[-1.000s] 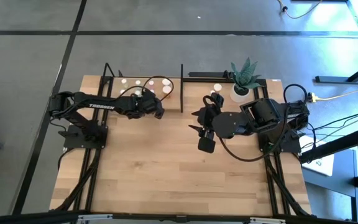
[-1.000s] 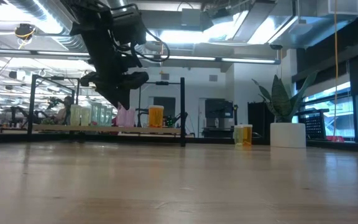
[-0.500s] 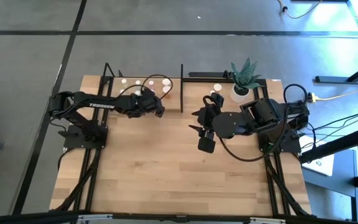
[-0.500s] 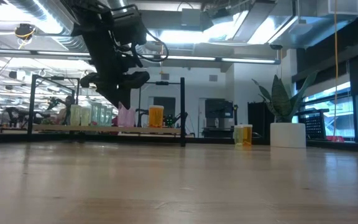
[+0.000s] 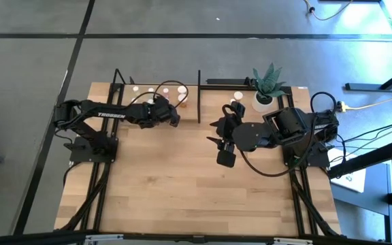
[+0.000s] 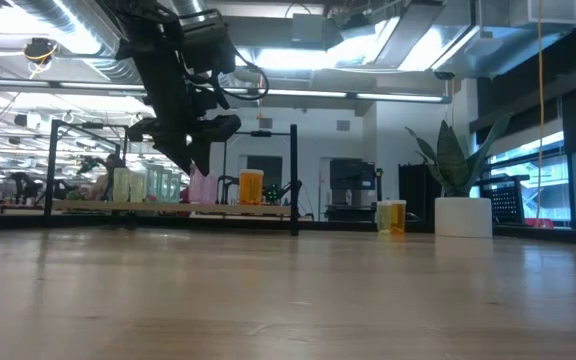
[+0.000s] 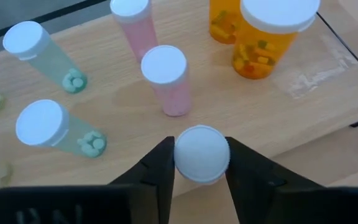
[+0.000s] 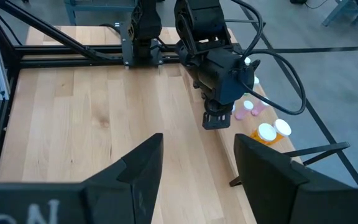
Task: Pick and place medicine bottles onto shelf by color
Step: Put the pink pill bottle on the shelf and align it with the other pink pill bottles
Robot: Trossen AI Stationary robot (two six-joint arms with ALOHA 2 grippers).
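Left gripper (image 7: 201,163): fingers have just eased slightly apart, still flanking a white-capped bottle (image 7: 202,154) at the light-wood shelf (image 7: 303,93) edge.
Change: release beginning beside the pink bottles (image 7: 166,79).
Right gripper (image 8: 197,163): open, idle.

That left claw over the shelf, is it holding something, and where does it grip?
Yes. The left claw holds a bottle, its fingers on either side of the white cap. The right claw is open and empty.
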